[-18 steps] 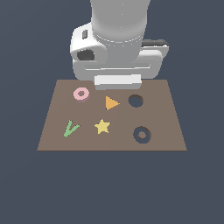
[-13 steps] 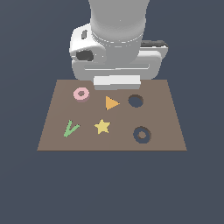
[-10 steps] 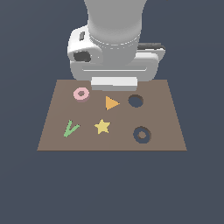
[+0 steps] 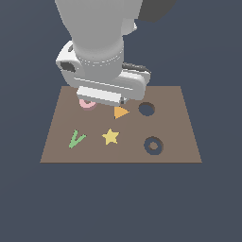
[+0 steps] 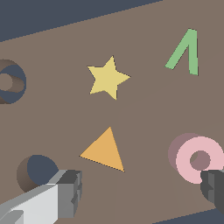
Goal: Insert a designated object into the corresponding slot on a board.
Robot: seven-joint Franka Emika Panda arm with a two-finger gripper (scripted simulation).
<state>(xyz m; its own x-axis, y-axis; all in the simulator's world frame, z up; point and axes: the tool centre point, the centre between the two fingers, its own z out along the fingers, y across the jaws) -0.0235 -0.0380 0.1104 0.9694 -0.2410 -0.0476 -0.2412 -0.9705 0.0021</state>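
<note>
The pale pink ring (image 5: 199, 158) lies on the brown board (image 5: 144, 100). In the exterior view the ring (image 4: 87, 104) is half hidden under my hand, at the board's (image 4: 176, 120) far left. The ring-shaped slot (image 4: 152, 145) with a brown island sits at the near right; it also shows in the wrist view (image 5: 9, 82). My gripper (image 5: 141, 187) is open and empty above the board. One finger (image 5: 213, 187) is at the ring's edge and the other finger (image 5: 65, 192) is near the round hole.
An orange triangle (image 4: 120, 112), a yellow star (image 4: 110, 136) and a green V (image 4: 76, 139) lie on the board. A plain round dark hole (image 4: 146, 108) is at the far right. Dark floor surrounds the board.
My arm has moved toward the exterior view's left and lower, so the hand now covers part of the pink ring. Nothing on the board has moved.
</note>
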